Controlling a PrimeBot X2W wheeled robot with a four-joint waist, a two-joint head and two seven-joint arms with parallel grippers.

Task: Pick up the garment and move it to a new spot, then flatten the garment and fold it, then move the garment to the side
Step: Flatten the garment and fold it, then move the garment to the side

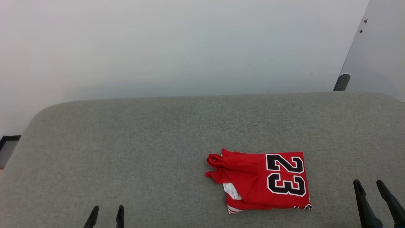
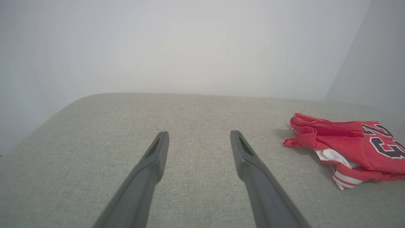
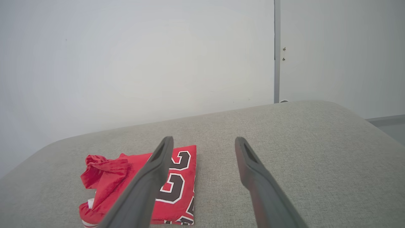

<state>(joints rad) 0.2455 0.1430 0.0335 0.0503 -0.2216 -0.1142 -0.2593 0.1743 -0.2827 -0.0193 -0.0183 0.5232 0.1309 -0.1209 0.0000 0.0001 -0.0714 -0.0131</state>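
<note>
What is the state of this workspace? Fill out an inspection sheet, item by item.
Surface: grey fabric cushion, flat, rounded corners.
Job's things: red "23" jersey folded, number up, lying right of centre near the front edge; left end bunched, some white showing underneath.
Clutter: nothing seen.
Grippers: left gripper and right gripper both open, holding nothing, apart from the jersey.
Cables: nothing seen.
Surroundings: pale wall behind; pale panel at far right, with a grey metal fitting at its foot.
</note>
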